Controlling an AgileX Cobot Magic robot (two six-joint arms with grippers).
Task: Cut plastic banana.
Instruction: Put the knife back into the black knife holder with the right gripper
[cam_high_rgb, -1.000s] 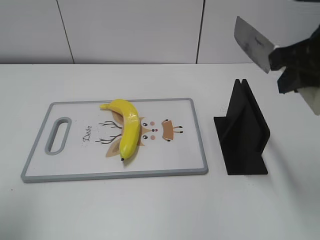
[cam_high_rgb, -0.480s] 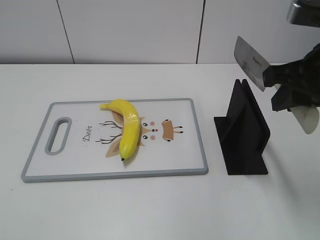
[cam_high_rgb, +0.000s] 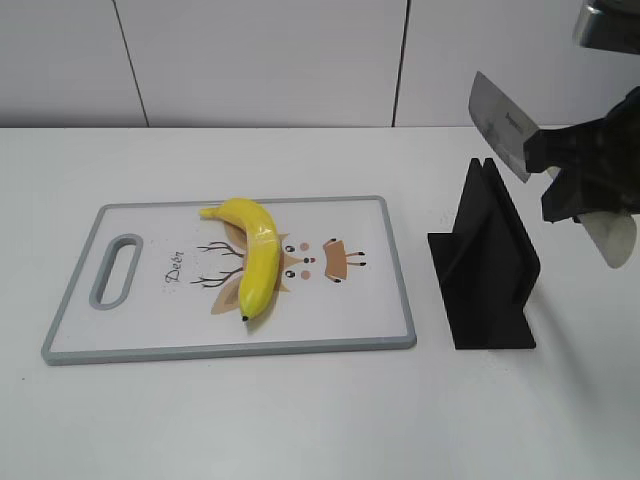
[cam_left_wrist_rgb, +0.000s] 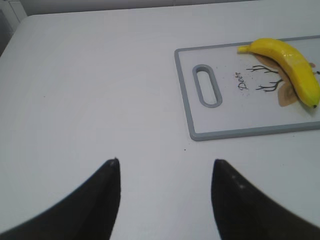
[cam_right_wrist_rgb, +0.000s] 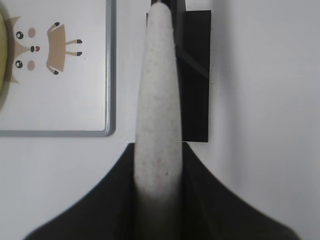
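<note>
The board (cam_high_rgb: 230, 345) lay nearest on the table (cam_high_rgb: 300, 420), with the banana (cam_high_rgb: 252, 262) resting on it, dark tip toward 6 o'clock and stem toward 10. At 3 o'clock from the board stood a black holder (cam_high_rgb: 487, 262). Above and beyond it, at about 2 o'clock, the right gripper (cam_high_rgb: 585, 185) was clamped on the pale handle of a knife (cam_high_rgb: 500, 120), blade up toward 11. The left gripper (cam_left_wrist_rgb: 165, 172) hung spread apart and held nothing, over bare table at the board's 9 o'clock side.

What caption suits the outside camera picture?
Right gripper holds a knife above its black stand; banana waits on the cutting board.
</note>
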